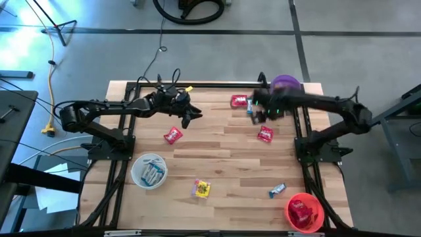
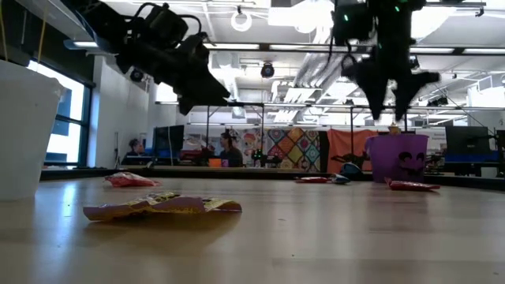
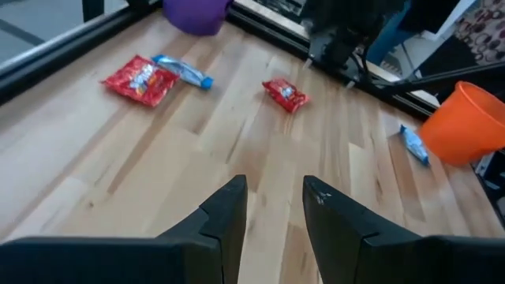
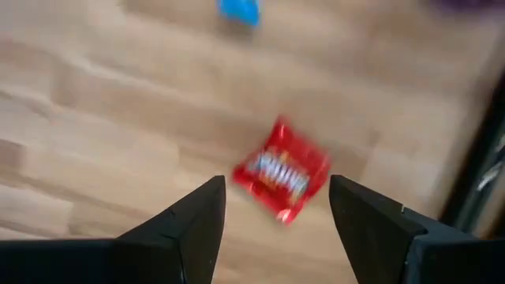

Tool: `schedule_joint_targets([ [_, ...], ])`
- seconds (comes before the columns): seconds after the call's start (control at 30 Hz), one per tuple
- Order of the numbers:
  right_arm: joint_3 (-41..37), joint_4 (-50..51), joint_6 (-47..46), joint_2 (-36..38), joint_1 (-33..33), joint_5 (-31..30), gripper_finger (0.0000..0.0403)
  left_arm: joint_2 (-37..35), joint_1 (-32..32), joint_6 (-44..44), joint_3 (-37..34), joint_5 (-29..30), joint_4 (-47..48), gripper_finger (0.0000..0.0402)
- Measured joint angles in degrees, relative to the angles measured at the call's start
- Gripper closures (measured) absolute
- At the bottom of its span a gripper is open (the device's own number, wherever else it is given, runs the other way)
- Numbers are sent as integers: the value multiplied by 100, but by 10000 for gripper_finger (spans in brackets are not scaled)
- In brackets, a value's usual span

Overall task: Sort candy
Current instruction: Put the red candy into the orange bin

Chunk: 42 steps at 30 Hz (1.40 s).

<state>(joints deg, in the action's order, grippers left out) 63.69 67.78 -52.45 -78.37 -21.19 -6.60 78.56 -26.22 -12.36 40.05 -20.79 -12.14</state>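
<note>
Both my jaws are parted and hold nothing: my right gripper [image 4: 276,207] hangs wide above a red candy [image 4: 282,178] near the table's far right, my left gripper [image 1: 188,118] stands narrower over bare wood [image 3: 158,173] at the far left. Nearest me lie a yellow candy [image 1: 201,189] and a blue candy [image 1: 277,190], between the white bowl [image 1: 148,170] at left and the red bowl [image 1: 304,212] at right; farther off another red sweet [image 1: 173,135] lies left of centre, and the purple bowl [image 1: 285,83] stands at the far right edge.
</note>
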Motion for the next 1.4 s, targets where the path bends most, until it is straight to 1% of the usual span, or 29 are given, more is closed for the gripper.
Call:
schedule_joint_targets([
  [0.13,-1154,-1042,-1007,-4,402,457,183,0,0,-46,0,58,-176,291],
  [0.23,-1855,-1917,-1626,-4,475,483,183,0,0,-46,0,59,-238,291],
  [0.4,-2695,-2685,-2496,-4,470,0,183,0,0,-50,0,58,-254,292],
  [0.53,-3212,-3516,-2838,23,475,-257,183,0,0,-104,0,58,-250,292],
  [0.6,-3378,-3828,-2855,42,472,-339,183,0,0,-177,0,58,-245,292],
  [0.73,-3382,-3872,-2668,17,472,-396,194,0,0,-306,0,60,-243,292],
  [0.83,-3263,-3848,-2413,0,470,-419,223,0,2,-364,0,60,-245,292],
  [0.9,-3192,-3855,-2291,-9,470,-451,254,0,2,-407,0,60,-245,292],
  [1.07,-3146,-3883,-2069,-8,470,-523,352,0,2,-411,0,60,-243,292],
  [1.13,-3133,-3866,-1971,16,470,-480,384,0,2,-412,0,60,-243,292],
  [1.2,-3015,-3675,-1813,42,483,-349,391,0,2,-428,0,60,-239,292],
  [1.33,-2465,-3067,-1362,250,531,-52,370,0,2,-447,0,90,-239,292],
  [1.4,-2095,-2741,-1053,402,628,67,367,0,2,-409,0,98,-239,292],
])
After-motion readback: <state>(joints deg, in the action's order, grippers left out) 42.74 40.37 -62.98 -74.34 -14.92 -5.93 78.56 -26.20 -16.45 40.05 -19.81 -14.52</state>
